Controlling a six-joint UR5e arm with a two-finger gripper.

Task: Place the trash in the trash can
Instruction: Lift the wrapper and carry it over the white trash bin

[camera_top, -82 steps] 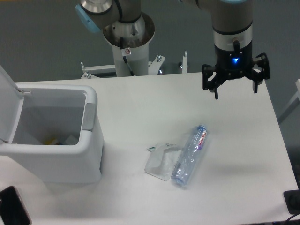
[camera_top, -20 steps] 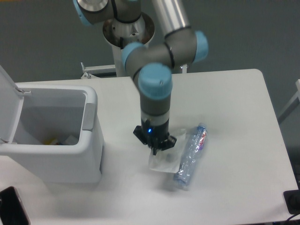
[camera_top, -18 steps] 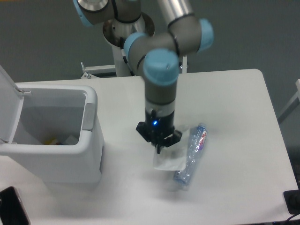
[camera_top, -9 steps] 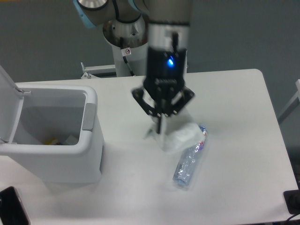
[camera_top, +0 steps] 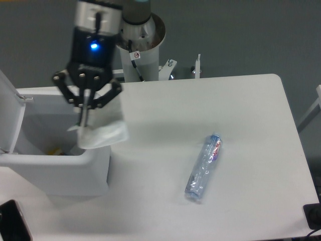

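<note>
The tool (camera_top: 85,118) hung above the right-hand edge of the trash can (camera_top: 30,168), its fingers pressed together on the top edge of the plastic pouch (camera_top: 103,134). The pouch dangled below the fingertips, partly over the bin's open interior and partly over its right rim, so it looked not quite centred over the opening. The white lid (camera_top: 10,113) stood raised at the left, leaving the bin open, and some small scraps lay in its bottom. The plastic bottle (camera_top: 203,167), with its red-white label near the cap end, lay on its side on the counter (camera_top: 241,110), well apart from the bin and from the arm. As a judgement, the task was roughly at its midpoint: the first piece was lifted and carried to the bin but not yet released, and the second piece was untouched. What remained was to let the pouch drop inside, preferably a little further left so it cleared the rim, then go for the bottle and bring it over likewise.
</note>
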